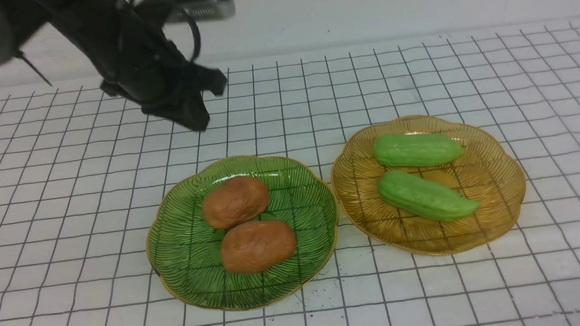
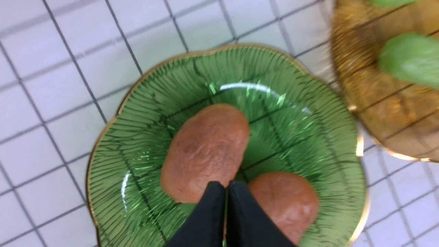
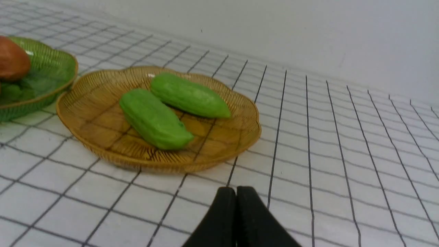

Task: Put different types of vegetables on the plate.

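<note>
Item 1. Left pincer (image 2: 226, 185): we record its two black tips pressed together, holding nothing and touching nothing. In the front view it hangs (image 1: 195, 119) above the worktop (image 1: 60, 206), on the far side of the green plate (image 1: 187, 258). The left arm (image 1: 113, 36) slopes down to it from the upper left, tips aimed down and toward the plate.

Item 2. Right pincer (image 3: 236, 190): tips together, empty, low over the worktop, with the amber plate (image 3: 85, 116) ahead of it. We do not see this arm in the front view.

Item 3. Near potato (image 1: 257, 246) and far potato (image 1: 234, 201): both lie in the green plate, touching each other. We read each long axis as running left to right, the far one's right end turned slightly away.

Item 4. Far gourd (image 1: 416, 149) and near gourd (image 1: 425, 196): both lie in the amber plate (image 1: 494, 186), just beside one another. The far one lies straight across, its tapered end to the right. The near one slants from far left to near right, tip to the right.

Item 5. The two plates sit side by side, rims almost meeting.
</note>
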You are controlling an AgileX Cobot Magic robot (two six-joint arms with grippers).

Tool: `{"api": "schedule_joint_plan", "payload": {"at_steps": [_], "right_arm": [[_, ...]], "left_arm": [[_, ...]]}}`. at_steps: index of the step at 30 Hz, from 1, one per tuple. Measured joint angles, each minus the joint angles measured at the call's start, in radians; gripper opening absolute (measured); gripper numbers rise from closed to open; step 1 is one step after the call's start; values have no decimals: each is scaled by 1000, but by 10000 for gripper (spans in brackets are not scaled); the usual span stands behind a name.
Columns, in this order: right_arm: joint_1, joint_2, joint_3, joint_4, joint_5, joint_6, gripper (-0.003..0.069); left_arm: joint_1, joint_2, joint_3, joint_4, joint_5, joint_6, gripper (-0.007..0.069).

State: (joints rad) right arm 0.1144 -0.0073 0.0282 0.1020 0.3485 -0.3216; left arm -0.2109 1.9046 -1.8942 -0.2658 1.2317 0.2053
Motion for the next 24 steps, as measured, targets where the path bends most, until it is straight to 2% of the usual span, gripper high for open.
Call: {"api": "schedule_joint_plan", "payload": {"at_steps": [7,12,16,21,24], "right_arm": [[-2,0,-1,-5,8,0,-15],[-2,0,-1,-5,9,0,-15],[-4,0,-1,-5,9,0,-15],[-7,0,-1,-5,9,0,-15],[-7,0,-1,-5,9,0,-15]], "left_arm": [[-1,-206,13,-20,6,-14,-8],[-1,-363,120,-20,13,-35,-8],[-1,-485,250,-19,18,-35,-8],[-1,-733,509,-19,20,-35,-8],[-1,-916,733,-19,20,-35,-8]]}}
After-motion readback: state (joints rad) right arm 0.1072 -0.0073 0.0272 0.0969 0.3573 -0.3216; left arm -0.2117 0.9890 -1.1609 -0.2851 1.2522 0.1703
